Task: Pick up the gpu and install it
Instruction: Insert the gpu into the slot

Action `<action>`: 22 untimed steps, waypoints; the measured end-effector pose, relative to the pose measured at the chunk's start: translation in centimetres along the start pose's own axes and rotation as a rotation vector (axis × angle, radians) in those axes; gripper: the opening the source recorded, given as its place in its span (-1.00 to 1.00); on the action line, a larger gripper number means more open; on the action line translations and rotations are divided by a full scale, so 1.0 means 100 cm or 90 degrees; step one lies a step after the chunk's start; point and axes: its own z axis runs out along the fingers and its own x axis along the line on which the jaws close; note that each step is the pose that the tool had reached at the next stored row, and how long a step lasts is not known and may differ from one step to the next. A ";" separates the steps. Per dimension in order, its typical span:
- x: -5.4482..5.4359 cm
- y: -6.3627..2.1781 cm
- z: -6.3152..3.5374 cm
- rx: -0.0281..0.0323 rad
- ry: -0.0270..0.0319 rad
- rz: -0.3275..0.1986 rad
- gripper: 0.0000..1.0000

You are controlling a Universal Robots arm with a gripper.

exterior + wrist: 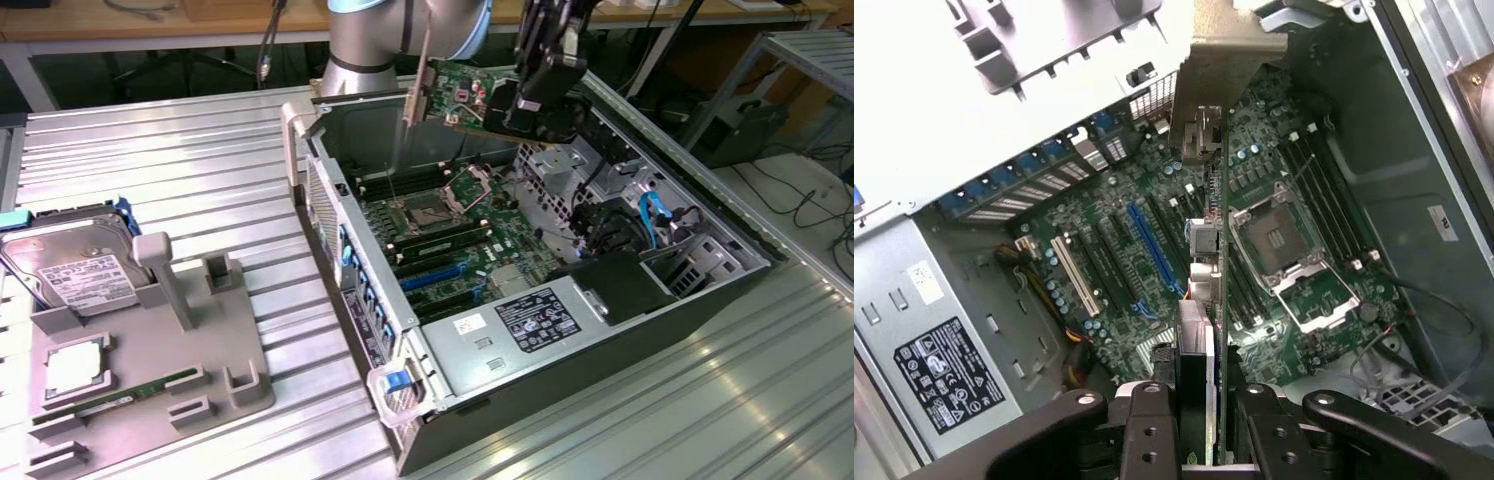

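Note:
The gpu (pixel 461 95), a green card with a long silver bracket (pixel 408 120) hanging down at one end, is held in the air above the open computer case (pixel 340 180). My gripper (pixel 534 105) is shut on the card's edge, over the far end of the case. In the wrist view the gpu (pixel 1212 300) stands edge-on between my fingers (pixel 1154 420), with its bracket (pixel 1224 70) pointing away from me. Below it lies the motherboard (pixel 1154 260) with a blue expansion slot (pixel 1154 250), a white slot (pixel 1076 275) and the empty processor socket (pixel 1279 235).
A grey fixture (pixel 147 370) at the exterior view's left holds a hard drive (pixel 74 265), a processor (pixel 74 365) and a memory stick (pixel 120 395). Inside the case are a power supply (pixel 541 320) and blue cables (pixel 654 215). The ribbed metal table (pixel 641 420) surrounds the case.

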 end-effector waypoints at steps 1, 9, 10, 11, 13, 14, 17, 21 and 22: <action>0.000 0.0000 0.0000 -0.0002 0.0004 -0.009 -0.45; 0.000 0.0000 0.0003 -0.0024 0.0035 -0.093 -0.45; 0.000 0.0000 0.0003 -0.0026 0.0039 -0.102 -0.45; 0.000 0.0000 0.0004 -0.0028 0.0042 -0.110 -0.45; 0.000 0.0000 0.0004 -0.0033 0.0050 -0.130 -0.45; 0.000 0.0000 0.0005 -0.0036 0.0055 -0.141 -0.45; 0.000 0.0000 0.0008 -0.0044 0.0066 -0.171 -0.45; 0.000 -0.0001 0.0016 -0.0055 0.0084 -0.216 -0.45; 0.000 -0.0001 0.0017 -0.0057 0.0088 -0.224 -0.45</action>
